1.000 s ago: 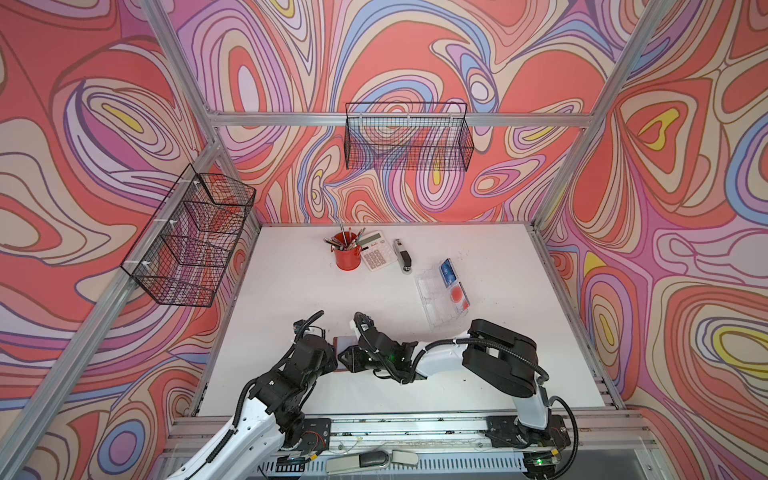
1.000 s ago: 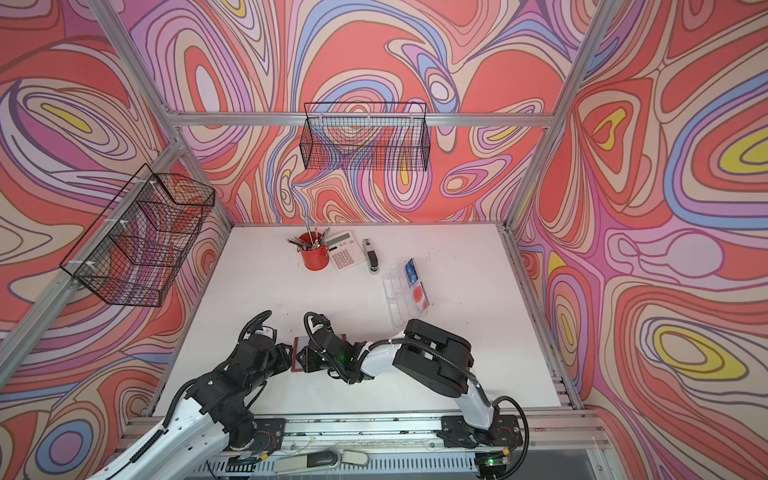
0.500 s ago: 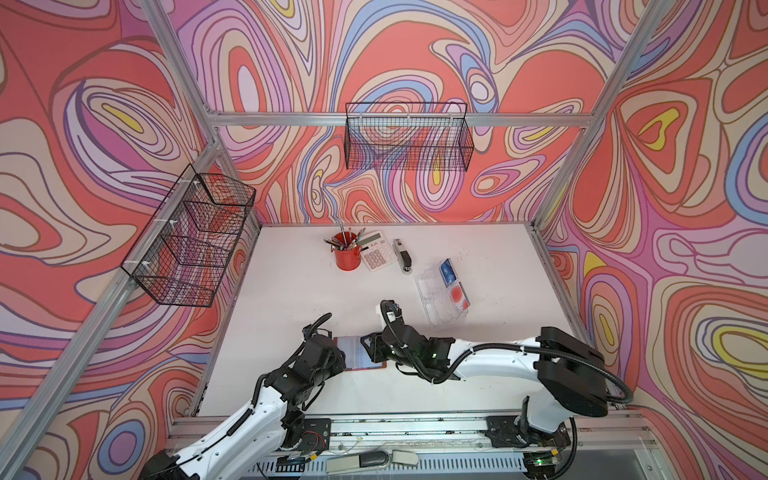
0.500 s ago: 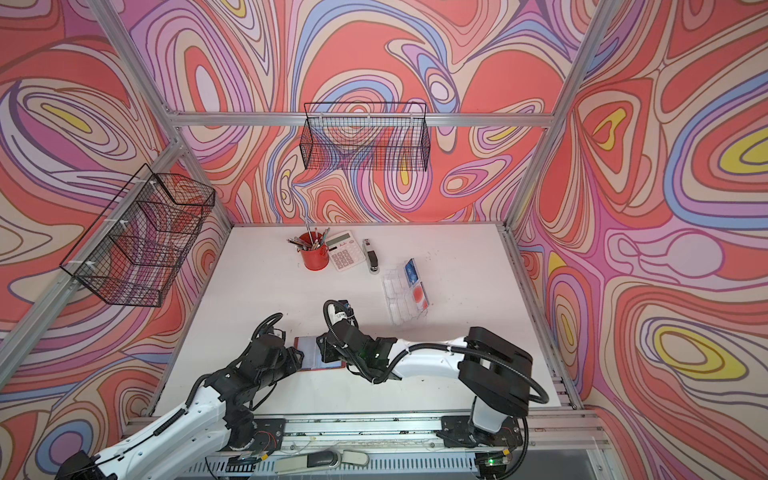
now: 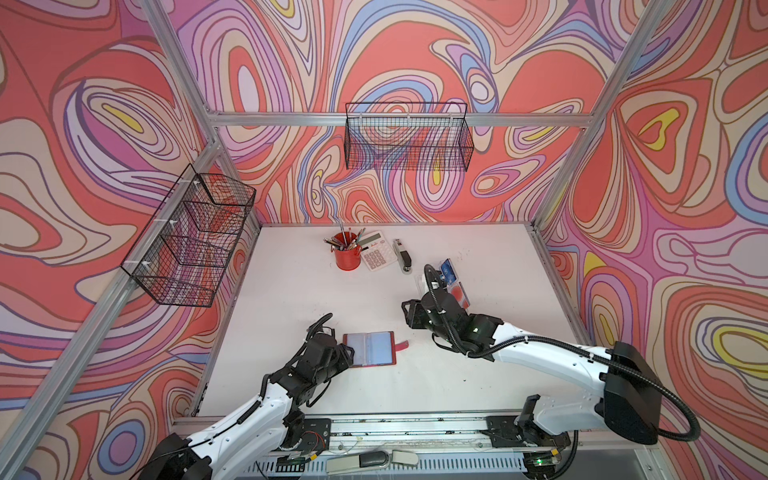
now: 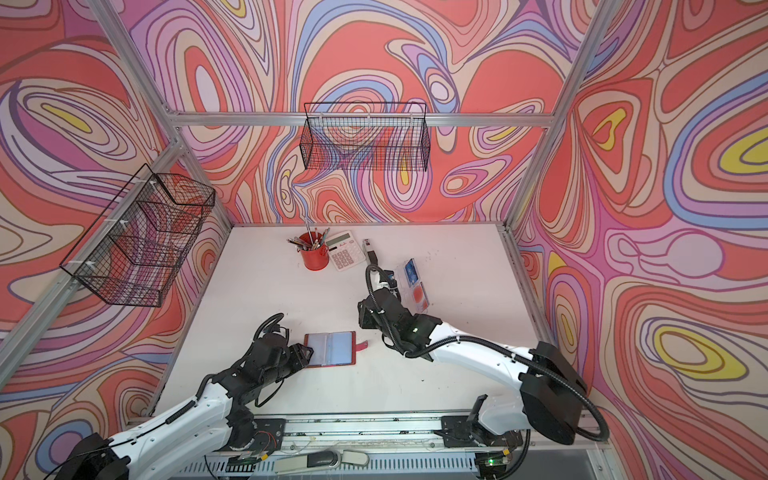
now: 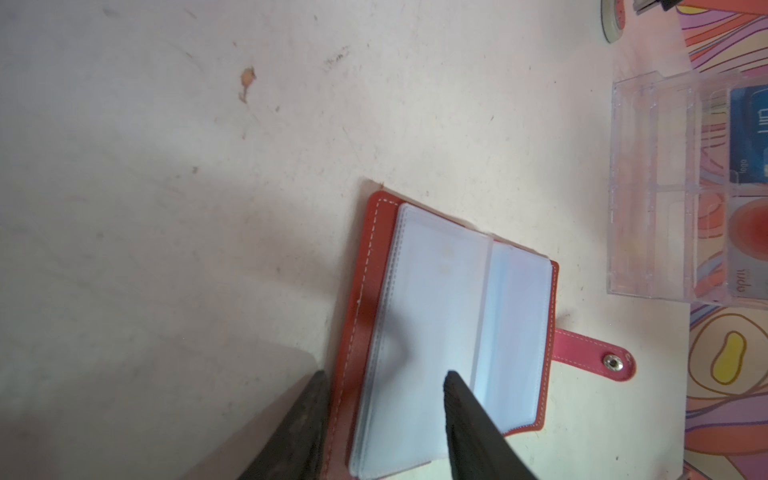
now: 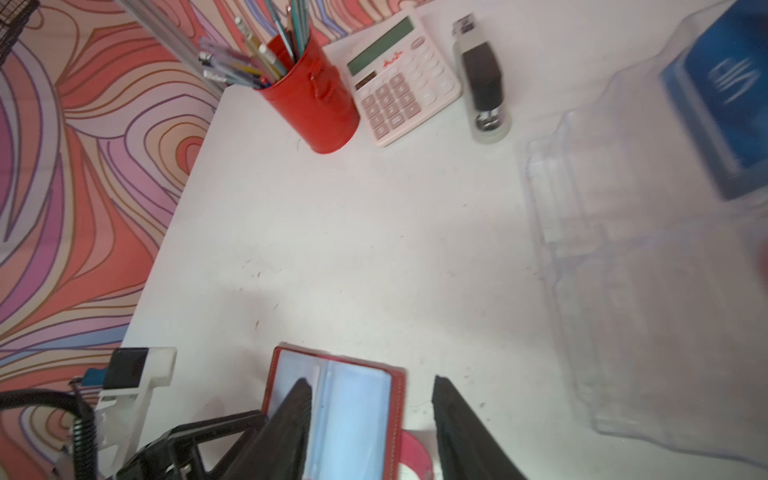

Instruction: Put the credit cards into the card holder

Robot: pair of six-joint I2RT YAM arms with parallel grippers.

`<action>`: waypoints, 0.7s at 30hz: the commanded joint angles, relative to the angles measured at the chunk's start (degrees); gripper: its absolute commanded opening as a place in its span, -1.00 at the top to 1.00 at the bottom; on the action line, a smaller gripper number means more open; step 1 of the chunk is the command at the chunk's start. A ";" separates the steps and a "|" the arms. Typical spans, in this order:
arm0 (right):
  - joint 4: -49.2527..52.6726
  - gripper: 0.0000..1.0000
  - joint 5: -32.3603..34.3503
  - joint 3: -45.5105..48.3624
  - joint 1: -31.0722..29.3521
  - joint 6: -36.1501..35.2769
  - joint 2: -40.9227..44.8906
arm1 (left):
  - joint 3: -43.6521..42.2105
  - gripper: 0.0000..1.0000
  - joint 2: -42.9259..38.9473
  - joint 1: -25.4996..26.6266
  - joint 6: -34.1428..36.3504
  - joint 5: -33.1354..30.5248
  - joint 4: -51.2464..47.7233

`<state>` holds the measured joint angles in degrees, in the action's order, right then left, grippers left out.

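Note:
The red card holder (image 5: 374,348) (image 6: 334,348) lies open on the table, clear sleeves up and snap tab to the right. My left gripper (image 5: 348,354) (image 7: 384,376) stands open at its left end. One finger (image 7: 309,415) is just outside the red cover and the other lies over the sleeves (image 7: 436,299). My right gripper (image 5: 409,318) (image 8: 372,380) hangs open and empty above the table, right of the holder (image 8: 353,411). Two credit cards lie in the clear tray (image 6: 400,276): a blue one (image 5: 448,268) (image 8: 731,91) and a pale one with a red circle (image 5: 457,291) (image 7: 748,232).
At the back of the table stand a red pen cup (image 5: 347,257), a calculator (image 5: 376,251) and a stapler (image 5: 403,255). Black wire baskets hang on the left wall (image 5: 191,245) and the back wall (image 5: 409,141). My right arm partly covers the tray.
My right gripper has drawn away from the card holder, up and to the right toward the tray, and its jaws have widened. The left gripper stays at the holder's left end.

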<state>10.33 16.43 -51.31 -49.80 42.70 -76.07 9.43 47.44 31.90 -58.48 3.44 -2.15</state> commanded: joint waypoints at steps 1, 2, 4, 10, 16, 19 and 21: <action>7.20 -0.14 2.53 -0.99 4.23 -3.46 3.66 | -1.30 0.03 1.74 0.91 -1.57 2.85 4.64; 8.52 -0.17 2.87 -1.51 6.04 -3.93 4.21 | -0.95 0.02 2.36 1.27 -1.25 3.18 5.10; 9.17 -0.22 0.98 -2.18 9.45 -6.05 4.55 | -0.11 0.01 4.19 1.57 -0.43 3.92 5.70; 13.28 -0.24 -2.32 -6.73 15.43 -11.15 -0.30 | 1.74 -0.02 11.15 2.09 1.75 7.72 10.67; 11.60 -0.27 -11.22 -8.49 20.49 -13.18 -5.61 | 3.98 -0.06 16.23 2.38 4.16 9.73 11.75; 12.71 -0.21 -14.19 -12.27 21.33 -14.75 -9.03 | 5.35 -0.10 14.36 2.38 5.92 8.04 7.59; 14.74 -0.17 -13.98 -15.38 21.39 -16.06 -11.13 | 5.90 -0.13 11.43 2.38 6.85 5.84 3.34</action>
<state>22.96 5.63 -62.61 -28.45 29.56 -85.71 13.87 61.36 34.06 -54.08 11.44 7.88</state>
